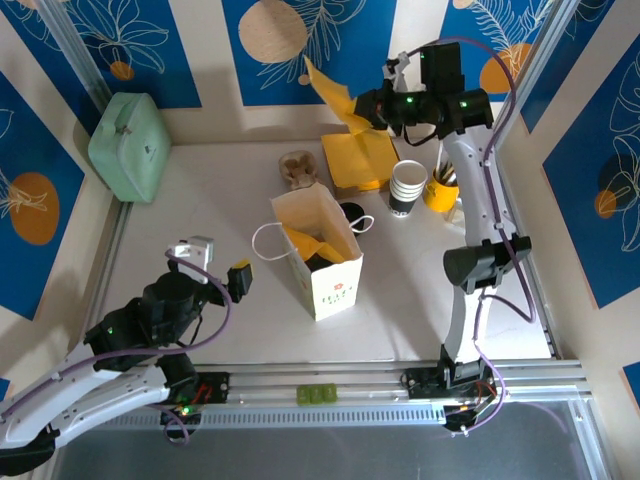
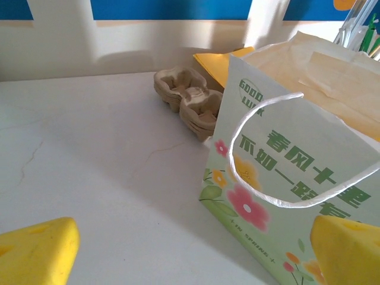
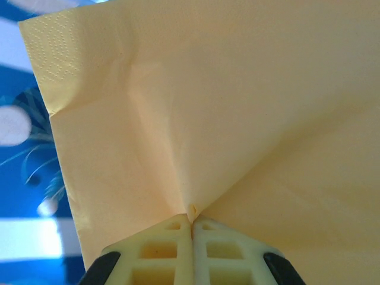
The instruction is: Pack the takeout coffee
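Top external: one paper bag (image 1: 335, 285), one napkin (image 1: 330, 92) in right tool (image 1: 368, 112).

Bright, even light washes the table (image 1: 220, 200) almost white in the top view, and shadows are soft. In the left wrist view a faint shadow spreads from the paper bag (image 2: 285, 154) toward 8 o'clock, its top at 2 o'clock glares, and the yellow fingers (image 2: 35, 252) at 7 and 5 o'clock are blurred. In the right wrist view the napkin (image 3: 208, 107) glows, and the wall (image 3: 24, 178) at 9 o'clock is out of focus.

Left gripper (image 1: 218, 262) spread wide, raised; right gripper (image 3: 192, 228) clamped, arm outstretched.
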Available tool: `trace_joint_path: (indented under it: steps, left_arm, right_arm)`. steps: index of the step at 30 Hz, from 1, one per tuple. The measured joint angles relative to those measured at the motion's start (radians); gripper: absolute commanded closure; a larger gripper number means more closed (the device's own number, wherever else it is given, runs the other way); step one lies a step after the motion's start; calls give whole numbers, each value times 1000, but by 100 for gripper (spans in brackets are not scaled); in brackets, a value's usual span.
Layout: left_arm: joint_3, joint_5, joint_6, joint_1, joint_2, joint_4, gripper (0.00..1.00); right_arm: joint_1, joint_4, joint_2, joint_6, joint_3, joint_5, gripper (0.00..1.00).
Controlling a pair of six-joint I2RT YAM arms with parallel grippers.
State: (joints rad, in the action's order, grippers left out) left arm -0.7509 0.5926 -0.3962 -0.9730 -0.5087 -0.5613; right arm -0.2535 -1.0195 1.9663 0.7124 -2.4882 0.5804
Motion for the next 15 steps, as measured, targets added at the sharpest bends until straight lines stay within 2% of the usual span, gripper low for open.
trace_joint_path:
  steps: [7, 15]
  left_arm:
    - [0, -21, 0, 0, -12, 4, 1]
    - [0, -36, -6, 0, -45, 55, 1]
  right_arm:
    - [-130, 129, -279, 74, 312, 116, 100]
    - [-296, 267, -518, 131, 590, 29, 100]
